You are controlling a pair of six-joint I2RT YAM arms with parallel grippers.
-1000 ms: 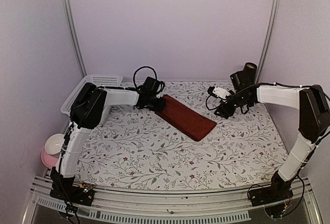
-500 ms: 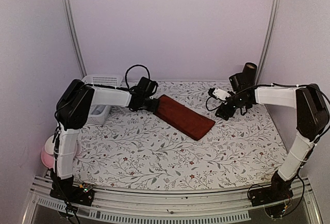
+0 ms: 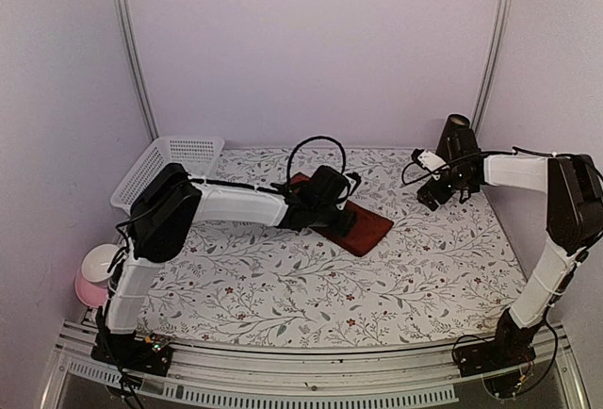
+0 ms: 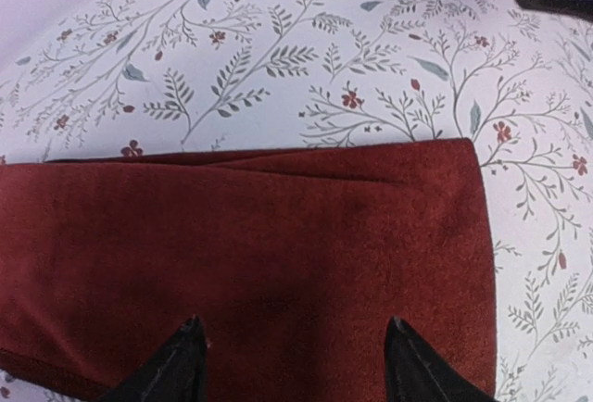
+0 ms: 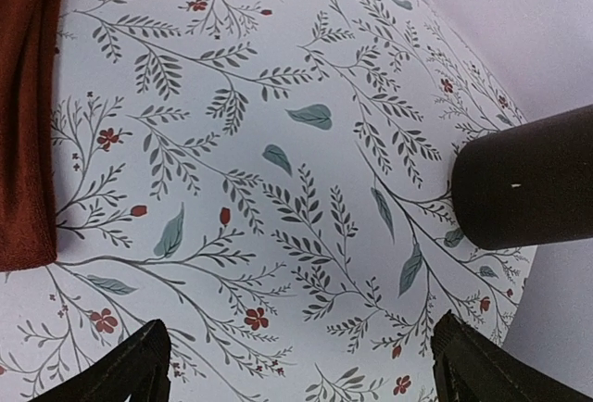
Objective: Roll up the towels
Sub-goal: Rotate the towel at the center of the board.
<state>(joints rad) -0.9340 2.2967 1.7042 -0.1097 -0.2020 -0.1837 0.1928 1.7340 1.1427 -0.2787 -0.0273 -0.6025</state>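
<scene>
The dark red towel lies folded into a long flat strip near the middle of the flower-patterned table, running slantwise from far left to near right. The left gripper is right over it, and the arm covers much of the strip in the top view, so that only the near right end shows plainly. The left wrist view gives what the top view hides. Both fingertips stand well apart above the cloth, with the towel's surface spread between and beyond them, and nothing is pinched. Whether the tips touch the cloth cannot be told. That view also shows a fold line along the towel's far edge and its squared right end. The right gripper hangs at the far right of the table, well apart from the towel. In its own wrist view the fingers are spread very wide with only the patterned table between them. The towel's end shows at the left border, and a dark cylinder lies to the right. The top view shows this cylinder at the far right by the wall, just beyond the right wrist. A white basket sits at the far left corner, seen in the top view only.
</scene>
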